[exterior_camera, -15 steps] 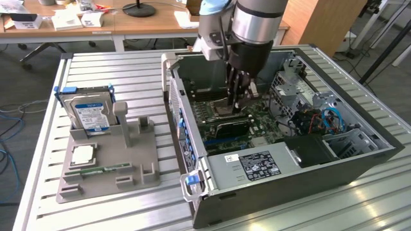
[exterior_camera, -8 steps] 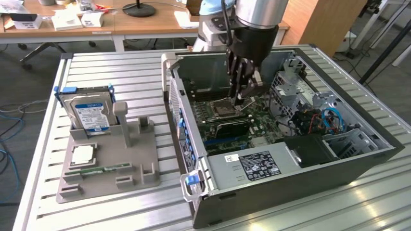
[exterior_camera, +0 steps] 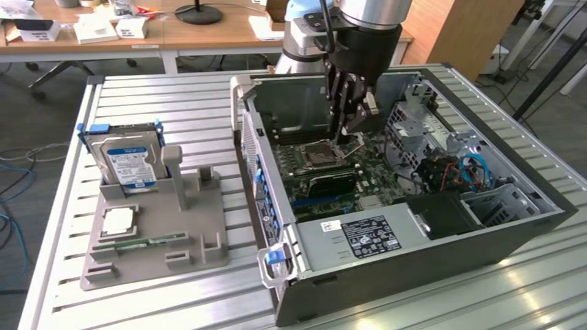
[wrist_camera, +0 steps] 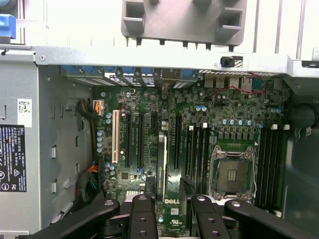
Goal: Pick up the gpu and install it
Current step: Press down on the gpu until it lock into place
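Observation:
The gpu (exterior_camera: 369, 106) stands upright inside the open computer case (exterior_camera: 513, 237), and my gripper (exterior_camera: 348, 134) is part open and empty above the motherboard (exterior_camera: 367, 175). In the wrist view the gpu (wrist_camera: 161, 164) is edge-on, a thin pale strip between my black fingers (wrist_camera: 142, 214). There it lies along the long expansion slots (wrist_camera: 139, 139), beside the white slot (wrist_camera: 115, 137). I cannot tell whether its lower edge is fully in a slot.
A grey holder tray (exterior_camera: 192, 234) lies at the exterior view's left with a blue-labelled hard drive (exterior_camera: 128, 161), a processor chip (exterior_camera: 117, 221) and a green memory stick (exterior_camera: 142, 242). The power supply (exterior_camera: 362, 237), drive cages (exterior_camera: 440, 148) and the open CPU socket (wrist_camera: 233, 174) crowd the case.

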`<state>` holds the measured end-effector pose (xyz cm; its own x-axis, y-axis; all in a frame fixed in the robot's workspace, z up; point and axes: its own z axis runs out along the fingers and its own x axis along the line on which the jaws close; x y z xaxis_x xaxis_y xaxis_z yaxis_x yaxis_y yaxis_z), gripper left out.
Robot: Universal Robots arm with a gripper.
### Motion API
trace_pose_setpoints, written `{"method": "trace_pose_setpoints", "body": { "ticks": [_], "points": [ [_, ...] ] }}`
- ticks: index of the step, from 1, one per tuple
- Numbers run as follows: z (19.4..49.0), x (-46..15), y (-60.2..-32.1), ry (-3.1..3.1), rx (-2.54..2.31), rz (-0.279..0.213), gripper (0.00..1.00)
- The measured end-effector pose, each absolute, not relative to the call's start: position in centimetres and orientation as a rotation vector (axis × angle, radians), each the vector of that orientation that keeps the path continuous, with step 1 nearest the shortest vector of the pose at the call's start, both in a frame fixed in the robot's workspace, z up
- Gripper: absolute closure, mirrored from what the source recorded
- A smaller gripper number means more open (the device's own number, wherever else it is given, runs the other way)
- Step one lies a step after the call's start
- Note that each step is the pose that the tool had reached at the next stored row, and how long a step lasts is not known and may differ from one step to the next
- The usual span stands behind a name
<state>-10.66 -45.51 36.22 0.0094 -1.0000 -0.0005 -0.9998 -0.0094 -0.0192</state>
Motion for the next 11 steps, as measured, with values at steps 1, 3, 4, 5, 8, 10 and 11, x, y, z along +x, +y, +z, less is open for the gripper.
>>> {"method": "trace_pose_setpoints", "body": {
  "ticks": [1,3,4,5,8,10,11],
  "points": [
    [36.22,-10.66,-45.52,2.201,-2.222,-0.021,0.67],
    [36.22,-10.66,-45.52,2.201,-2.222,-0.021,0.67],
    [36.22,-10.66,-45.51,2.201,-2.222,-0.021,0.67],
    [36.22,-10.66,-45.52,2.201,-2.222,-0.021,0.67],
    [36.22,-10.66,-45.52,2.201,-2.222,-0.021,0.67],
    [36.22,-10.66,-45.52,2.201,-2.222,-0.021,0.67],
    [36.22,-10.66,-45.52,2.201,-2.222,-0.021,0.68]
  ]
}}
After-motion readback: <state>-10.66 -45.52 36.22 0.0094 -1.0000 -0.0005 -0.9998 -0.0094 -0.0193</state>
